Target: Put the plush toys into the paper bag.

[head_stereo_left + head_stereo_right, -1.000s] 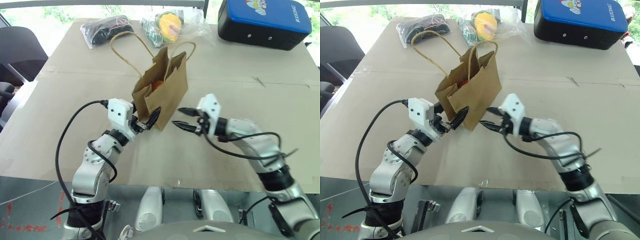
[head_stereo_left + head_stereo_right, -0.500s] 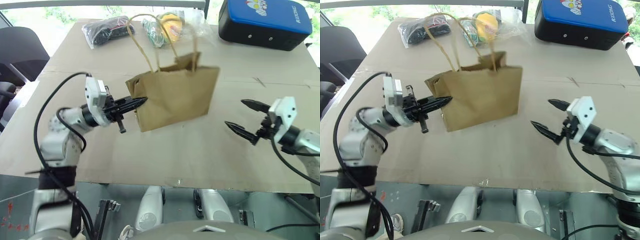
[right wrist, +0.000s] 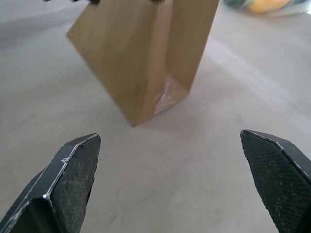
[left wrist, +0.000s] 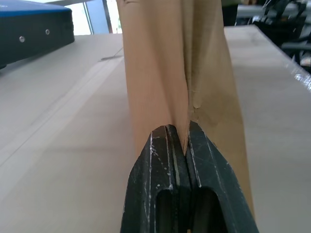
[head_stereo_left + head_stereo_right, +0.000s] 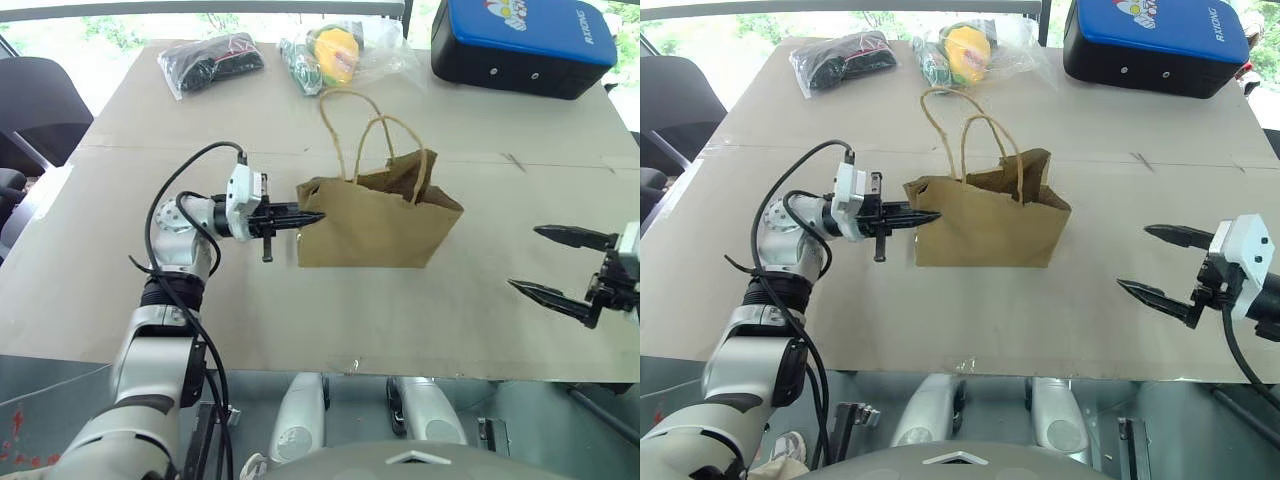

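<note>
Cardboard-covered worktop (image 5: 120, 230) — the paper bag (image 5: 375, 222) stands upright; left claw (image 5: 300, 217) pinches its side fold, so release gently; right claw (image 5: 560, 265) gapes empty, well apart

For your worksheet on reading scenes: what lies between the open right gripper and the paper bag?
Nothing: only bare table between the right gripper and the paper bag, seen in both eye views.

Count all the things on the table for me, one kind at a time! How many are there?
Paper bag: 1
Blue-and-black case: 1
Clear plastic packs: 2, one with a black item, one with a yellow-green plush
Total: 4
</note>
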